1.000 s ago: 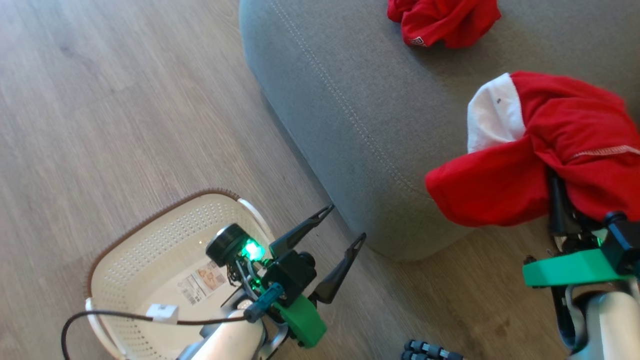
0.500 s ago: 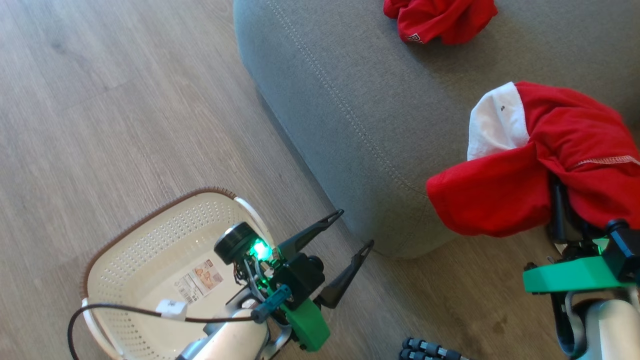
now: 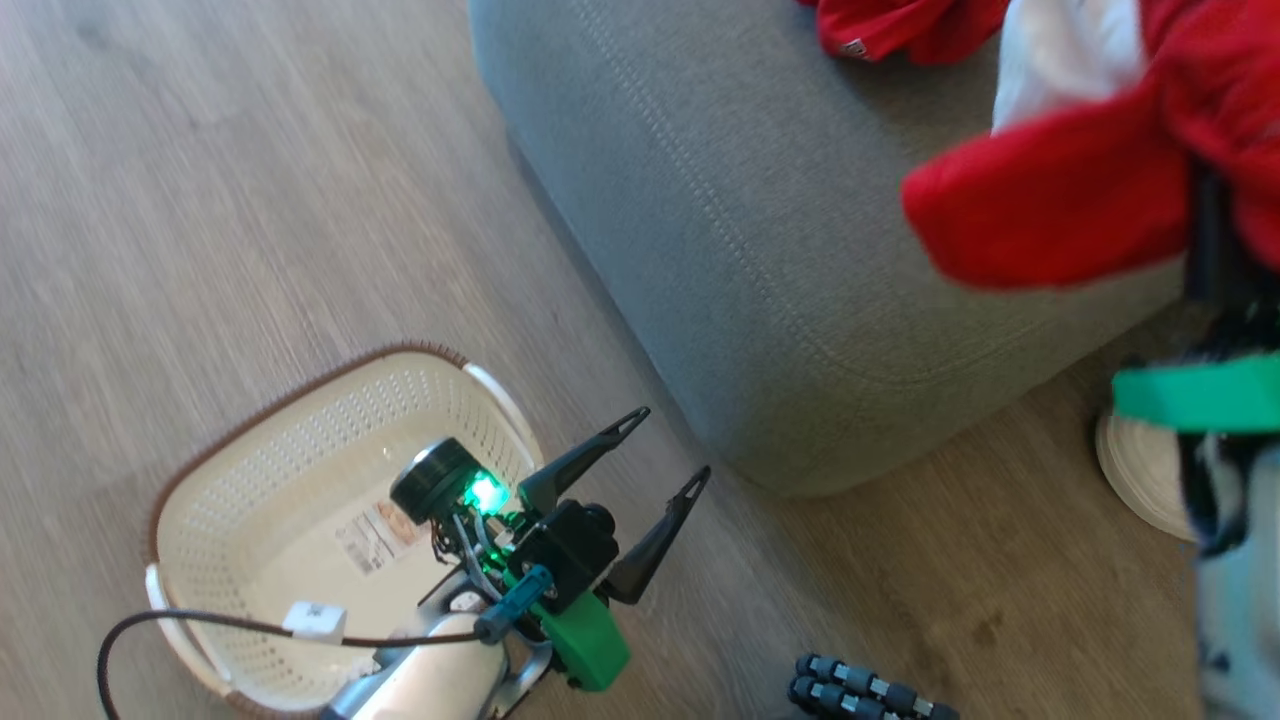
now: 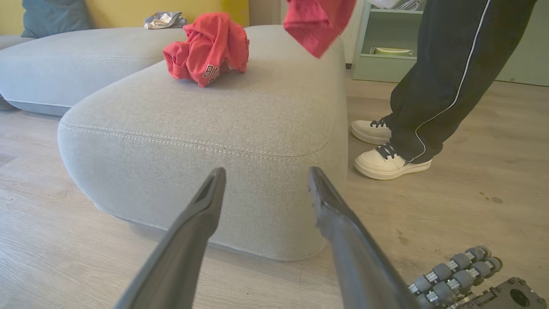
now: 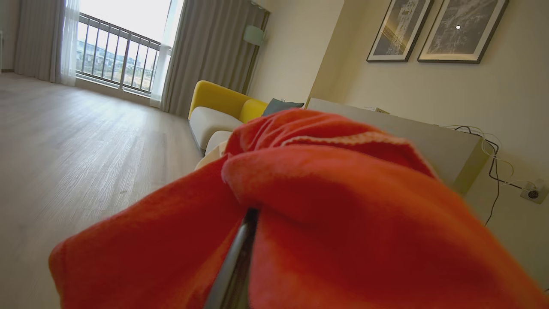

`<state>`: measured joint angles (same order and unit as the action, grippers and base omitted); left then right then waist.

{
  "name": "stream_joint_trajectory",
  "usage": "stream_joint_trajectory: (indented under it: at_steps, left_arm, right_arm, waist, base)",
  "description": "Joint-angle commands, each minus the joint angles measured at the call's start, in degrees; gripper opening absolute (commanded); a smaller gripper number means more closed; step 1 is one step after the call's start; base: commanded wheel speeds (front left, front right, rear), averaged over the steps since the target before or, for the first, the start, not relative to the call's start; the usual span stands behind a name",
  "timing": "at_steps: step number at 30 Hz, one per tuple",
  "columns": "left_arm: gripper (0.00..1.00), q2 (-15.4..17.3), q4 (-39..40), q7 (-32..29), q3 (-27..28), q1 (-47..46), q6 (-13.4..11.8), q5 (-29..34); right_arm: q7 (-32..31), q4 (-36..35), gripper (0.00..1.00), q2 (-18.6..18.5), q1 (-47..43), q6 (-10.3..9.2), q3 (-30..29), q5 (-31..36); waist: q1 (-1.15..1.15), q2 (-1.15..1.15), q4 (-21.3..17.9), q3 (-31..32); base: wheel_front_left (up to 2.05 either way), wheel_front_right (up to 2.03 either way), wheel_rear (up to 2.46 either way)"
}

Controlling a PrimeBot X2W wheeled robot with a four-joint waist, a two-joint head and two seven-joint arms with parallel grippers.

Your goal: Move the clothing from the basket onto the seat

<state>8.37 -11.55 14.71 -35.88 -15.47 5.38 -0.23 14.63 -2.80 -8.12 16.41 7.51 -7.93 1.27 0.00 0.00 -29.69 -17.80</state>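
Two red garments: crumpled garment (image 4: 208, 47) lies on seat (image 3: 750, 200); white-panelled garment (image 3: 1060, 200) clamped in right gripper (image 5: 248, 223). One basket (image 3: 300, 385): sticker (image 3: 372, 530) inside. Left gripper (image 3: 672, 442) spread apart.

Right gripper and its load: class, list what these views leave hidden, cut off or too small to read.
Head view and right wrist view: right gripper fingertips, buried in the red-and-white garment.
Head view: plain red garment on the seat, cut by the top edge.
Head view: basket sticker print, too small.
Left wrist view: person above the legs, cut by the top edge.
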Motion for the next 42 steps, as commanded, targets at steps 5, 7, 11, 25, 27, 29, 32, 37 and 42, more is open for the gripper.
stream_joint_trajectory:
  at_steps: [5, 7, 11, 25, 27, 29, 32, 37, 42]
  left_arm:
    - [1.0, 1.89, 2.14, 0.29, 0.31, -3.15, 0.37, 1.11]
    - [1.0, 2.68, 2.17, 0.29, -0.36, -3.91, 0.55, 1.41]
    - [1.0, 4.12, 2.27, 0.29, -1.92, -5.46, 0.91, 1.81]
    - [1.0, 5.93, 3.5, 0.29, -2.86, -8.47, 1.23, 0.11]
    - [1.0, 6.12, 3.76, 0.29, -2.73, -8.79, 1.08, 0.09]
    - [1.0, 6.27, 4.06, 0.29, -2.68, -9.21, 0.94, 0.17]
    - [1.0, 6.56, 4.29, 0.29, -2.81, -9.71, 0.83, 0.33]
    - [1.0, 6.9, 4.55, 0.29, -3.05, -10.09, 0.77, 0.16]
    - [1.0, 7.28, 5.14, 0.29, -3.1, -10.73, 0.44, 0.15]
  right_arm:
    - [0.37, -0.39, 0.0, -5.12, 9.78, -0.02, 1.19, -0.45]
    - [0.37, 0.64, 0.0, -6.3, 13.58, -0.02, 1.0, -1.17]
    - [0.37, 3.64, 0.0, -7.76, 21.54, -0.02, -0.55, -3.89]
    - [0.37, 23.93, 0.0, -15.33, 41.73, -0.02, -2.4, -3.82]
    - [0.37, 29.68, 0.0, -16.08, 43.82, -0.02, -3.72, -3.66]
    - [0.37, 34.52, 0.0, -16.46, 45.78, -0.02, -5.94, -3.99]
    - [0.37, 41.79, 0.0, -16.37, 48.33, -0.02, -9.55, -4.74]
    - [0.37, 49.72, 0.0, -15.91, 52.22, -0.02, -11.08, -5.11]
    - [0.37, 54.03, 0.0, -15.11, 54.15, -0.02, -9.61, -3.37]
  waist:
    - [0.0, 0.0, 2.48, -4.77]
    - [0.0, 0.0, 3.1, -6.44]
    - [0.0, 0.0, 4.53, -9.67]
    - [0.0, 0.0, 8.89, -17.39]
    - [0.0, 0.0, 9.43, -18.42]
    - [0.0, 0.0, 10.01, -19.57]
    - [0.0, 0.0, 10.67, -20.95]
    - [0.0, 0.0, 11.33, -22.9]
    - [0.0, 0.0, 11.78, -24.81]
  base:
    - [0.0, 0.0, 0.0]
    - [0.0, 0.0, 0.0]
    - [0.0, 0.0, 0.0]
    - [0.0, 0.0, 0.0]
    - [0.0, 0.0, 0.0]
    - [0.0, 0.0, 0.0]
    - [0.0, 0.0, 0.0]
    - [0.0, 0.0, 0.0]
    - [0.0, 0.0, 0.0]
